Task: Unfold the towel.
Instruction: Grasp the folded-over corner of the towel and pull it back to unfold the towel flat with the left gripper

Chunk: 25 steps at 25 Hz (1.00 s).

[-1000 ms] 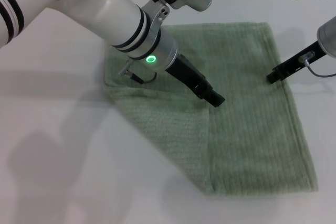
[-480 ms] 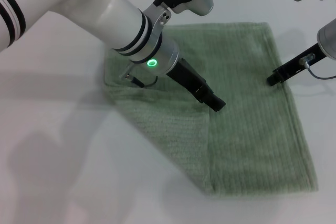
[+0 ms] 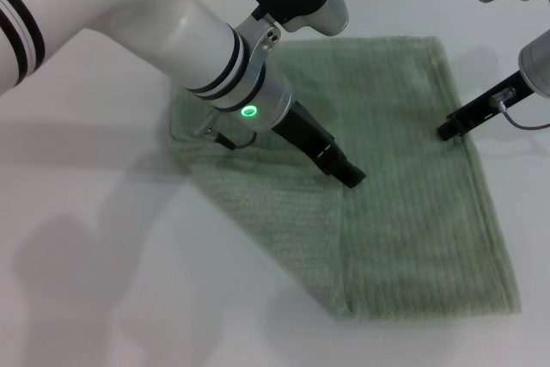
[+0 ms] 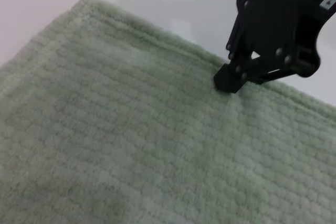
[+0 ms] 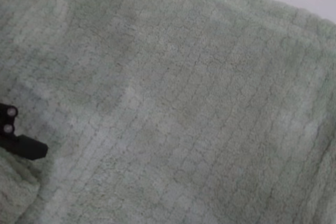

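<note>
Towel (image 3: 404,212) fold edge lies just under our left gripper (image 3: 351,176) at frame centre, nearer than the right gripper (image 3: 447,130); the left is open and empty, and we cannot tell the right's grip.

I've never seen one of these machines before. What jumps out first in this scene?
A big pale green towel lies on the white table, with a flap folded over along its left side. The left gripper, on a thick white arm with a glowing green light, reaches down to the cloth at the flap's edge near the middle. The right gripper, a slim black tip, meets the towel's right edge.
</note>
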Available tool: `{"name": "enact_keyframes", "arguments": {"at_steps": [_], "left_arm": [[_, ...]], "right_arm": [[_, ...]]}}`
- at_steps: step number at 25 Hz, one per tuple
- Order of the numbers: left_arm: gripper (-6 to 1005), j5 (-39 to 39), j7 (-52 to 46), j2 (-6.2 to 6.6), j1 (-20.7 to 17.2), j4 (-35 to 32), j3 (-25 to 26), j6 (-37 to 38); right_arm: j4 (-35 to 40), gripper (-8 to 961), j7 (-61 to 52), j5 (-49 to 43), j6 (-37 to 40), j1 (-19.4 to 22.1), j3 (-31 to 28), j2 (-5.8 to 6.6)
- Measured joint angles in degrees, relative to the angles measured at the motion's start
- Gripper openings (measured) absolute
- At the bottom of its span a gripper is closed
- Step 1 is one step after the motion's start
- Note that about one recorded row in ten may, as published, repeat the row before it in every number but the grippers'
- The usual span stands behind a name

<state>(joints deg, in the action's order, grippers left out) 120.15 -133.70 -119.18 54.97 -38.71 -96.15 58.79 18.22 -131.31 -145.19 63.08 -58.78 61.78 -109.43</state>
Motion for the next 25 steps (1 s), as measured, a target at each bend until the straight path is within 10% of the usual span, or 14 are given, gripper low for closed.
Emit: {"name": "enact_keyframes", "arguments": {"at_steps": [14, 25], "left_arm": [[795, -0.3, -0.1, 0.01, 0.7, 0.7, -2.2, -0.9], [350, -0.2, 0.3, 0.00, 0.8, 0.8, -3.5, -1.1]], "right_arm": [[0.0, -2, 0.0, 0.0, -0.4, 0.0, 0.0, 0.00], [0.0, -3, 0.0, 0.0, -0.4, 0.0, 0.0, 0.00]]}}
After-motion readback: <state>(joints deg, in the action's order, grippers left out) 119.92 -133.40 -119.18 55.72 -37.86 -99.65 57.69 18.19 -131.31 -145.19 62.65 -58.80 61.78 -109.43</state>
